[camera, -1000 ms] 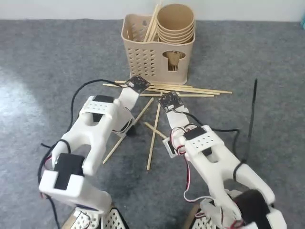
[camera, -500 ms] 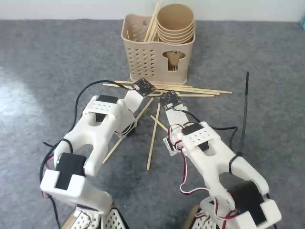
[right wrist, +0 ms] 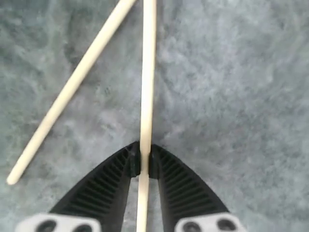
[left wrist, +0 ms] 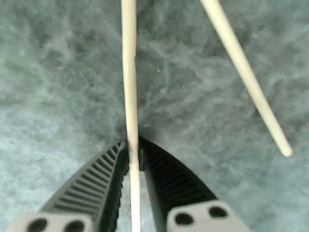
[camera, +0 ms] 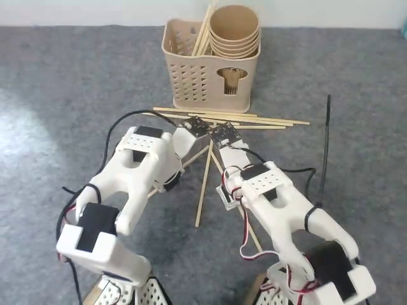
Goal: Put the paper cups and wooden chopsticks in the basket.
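Left wrist view showed the left gripper [left wrist: 133,147] pinching a chopstick [left wrist: 128,72] on grey carpet [camera: 57,82] — the right gripper [right wrist: 144,153] clamped a second chopstick [right wrist: 147,72], near the basket [camera: 197,79].

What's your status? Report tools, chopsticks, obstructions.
Left tool shut on one chopstick. Right tool shut on another chopstick. Paper cups in basket; loose chopsticks on carpet before it. Tools close together.

You had the basket [camera: 203,76] at the back, cups [camera: 234,32] stacked inside it; loose chopsticks [camera: 267,119] lay on the carpet [camera: 63,95] before it.
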Robot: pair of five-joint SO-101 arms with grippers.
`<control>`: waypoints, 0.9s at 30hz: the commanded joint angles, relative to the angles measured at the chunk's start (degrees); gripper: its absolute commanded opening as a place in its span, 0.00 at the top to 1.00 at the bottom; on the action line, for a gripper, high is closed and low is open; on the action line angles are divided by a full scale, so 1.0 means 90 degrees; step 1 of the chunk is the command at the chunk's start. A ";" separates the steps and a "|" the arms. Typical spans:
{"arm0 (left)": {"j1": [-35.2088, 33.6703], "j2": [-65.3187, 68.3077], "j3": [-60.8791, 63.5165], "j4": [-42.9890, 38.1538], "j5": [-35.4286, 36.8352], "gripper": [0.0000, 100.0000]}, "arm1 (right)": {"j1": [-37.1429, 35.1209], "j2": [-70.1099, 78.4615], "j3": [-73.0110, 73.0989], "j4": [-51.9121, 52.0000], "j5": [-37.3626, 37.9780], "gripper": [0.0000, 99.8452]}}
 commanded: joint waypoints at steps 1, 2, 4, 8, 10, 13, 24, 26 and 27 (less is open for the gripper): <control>0.0029 -0.0088 -0.0650 0.0547 -0.0020 0.99 | -0.0122 -0.0943 -0.0234 0.0337 -0.0254 0.99; 0.0029 -0.0117 -0.0845 0.0752 -0.0020 0.99 | -0.0122 -0.1216 -0.0234 0.0415 -0.0264 0.99; 0.0029 -0.0332 -0.1148 0.1123 -0.0020 0.99 | -0.0122 -0.1812 -0.0234 0.0591 -0.0264 0.99; 0.0068 -0.1377 -0.1441 0.1592 -0.0010 0.99 | -0.0122 -0.3111 -0.0234 0.0904 -0.0254 0.99; 0.0078 -0.2090 -0.1441 0.1670 -0.0010 0.99 | -0.0112 -0.3756 -0.0234 0.1060 -0.0264 0.99; 0.0039 -0.3155 -0.1402 0.1788 0.0068 0.99 | -0.0112 -0.4713 -0.0225 0.1187 -0.0274 0.99; 0.0000 -0.5480 -0.1402 0.1231 0.0850 0.99 | 0.0190 -0.6569 -0.0186 -0.0034 -0.0293 0.99; -0.0195 -0.5480 -0.1411 0.0635 0.1407 0.99 | 0.0317 -0.6559 -0.0117 -0.0728 -0.0293 0.99; -0.0264 -0.5480 -0.1402 0.0283 0.1661 0.99 | 0.0357 -0.6540 -0.0049 -0.1118 -0.0293 0.99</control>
